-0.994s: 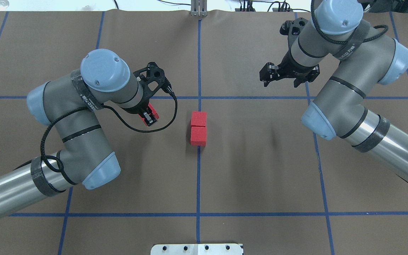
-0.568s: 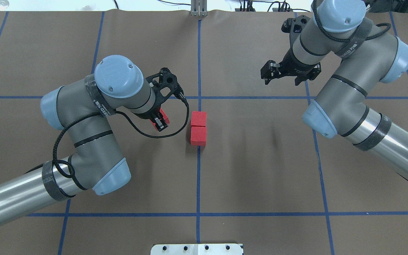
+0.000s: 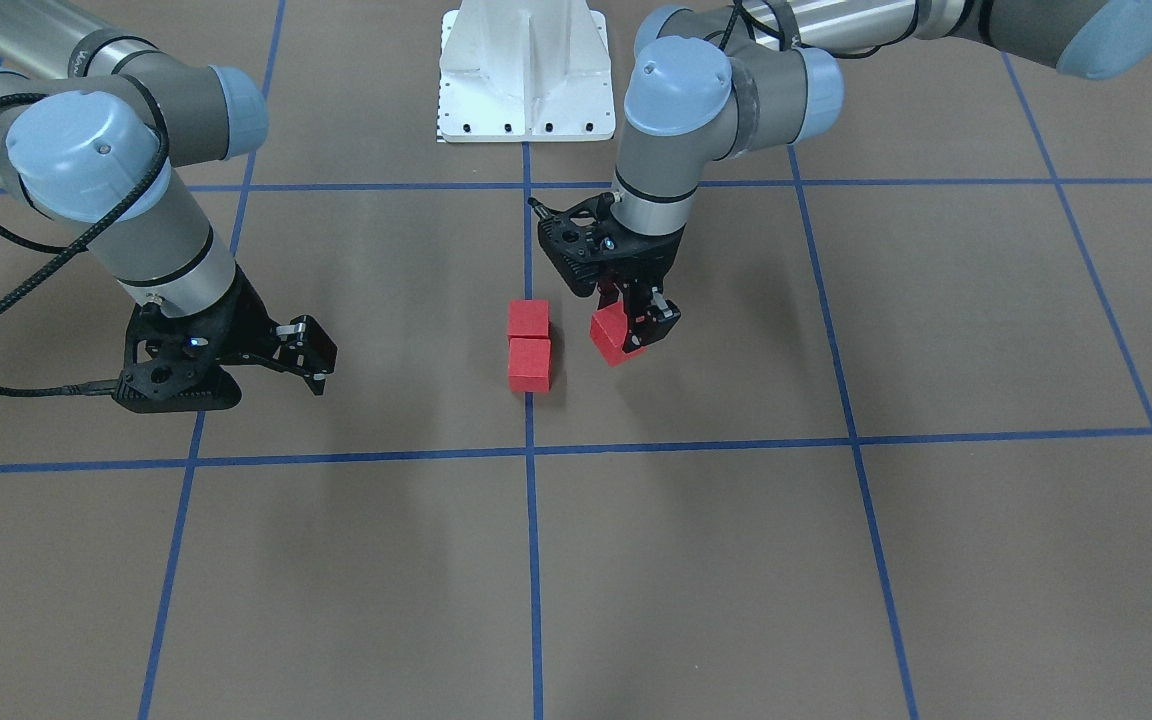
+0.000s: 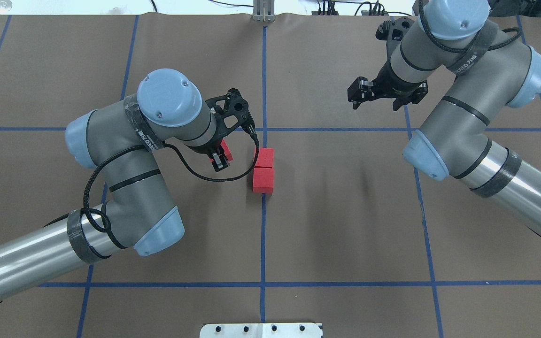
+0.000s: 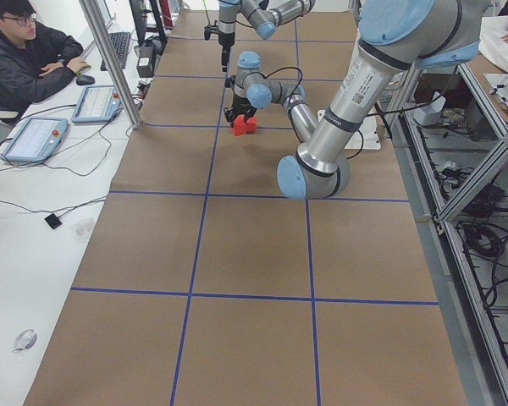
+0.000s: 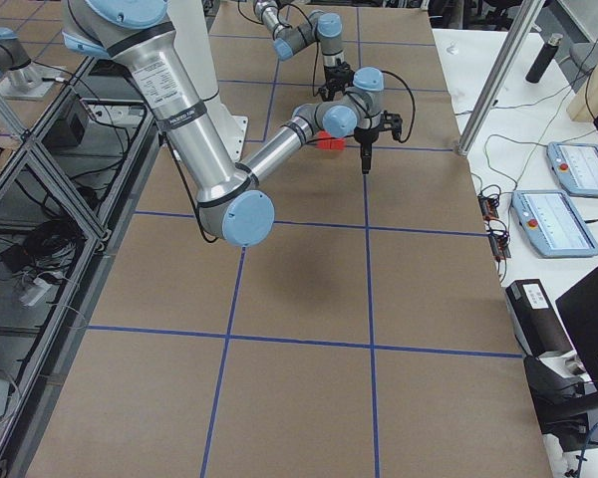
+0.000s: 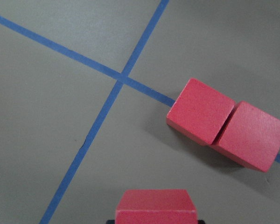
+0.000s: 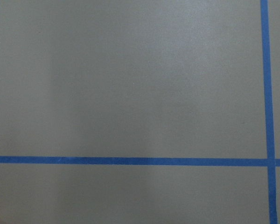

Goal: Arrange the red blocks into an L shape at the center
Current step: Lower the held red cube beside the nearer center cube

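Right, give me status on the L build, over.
Left gripper shut on third red block, beside the pair. Right gripper open, empty, well clear. Two red blocks touching in line on center tape. Nothing between.

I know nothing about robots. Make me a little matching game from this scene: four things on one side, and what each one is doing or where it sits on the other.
Things
1. left gripper
2. right gripper
3. two red blocks on the table
4. white pedestal base

States
a. open and empty, off to one side
b. touching each other on the middle blue tape line
c. shut on the third red block
d. on the robot's side of the table, away from every block

Pairs: 1-c, 2-a, 3-b, 4-d
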Robot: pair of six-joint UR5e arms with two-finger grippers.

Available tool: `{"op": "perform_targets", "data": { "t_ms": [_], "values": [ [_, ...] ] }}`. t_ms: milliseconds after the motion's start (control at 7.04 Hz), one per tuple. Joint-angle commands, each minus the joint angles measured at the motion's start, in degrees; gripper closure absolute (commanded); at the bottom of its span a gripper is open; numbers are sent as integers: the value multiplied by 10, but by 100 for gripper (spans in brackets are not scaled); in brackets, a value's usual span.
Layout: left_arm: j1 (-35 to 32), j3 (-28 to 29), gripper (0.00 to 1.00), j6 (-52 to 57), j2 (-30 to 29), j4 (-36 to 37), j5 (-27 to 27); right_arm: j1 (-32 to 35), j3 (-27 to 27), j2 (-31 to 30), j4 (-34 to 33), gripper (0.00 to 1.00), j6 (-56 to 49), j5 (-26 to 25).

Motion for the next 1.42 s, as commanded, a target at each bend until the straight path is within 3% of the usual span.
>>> {"op": "perform_targets", "data": {
  "t_ms": [0,284,710,1278],
  "values": [
    [10,19,100,85,-4,-4,24,3,2,0,1,1,-1,2],
    [15,67,100,149,-23,-4,33,16,2,-8,7,1,-18,9],
    [17,106,100,160,-58,-12,47,30,-1,-32,40,1,-26,25],
    [25,110,100,153,-64,-38,59,43,0,-36,41,1,-25,46]
  ]
}}
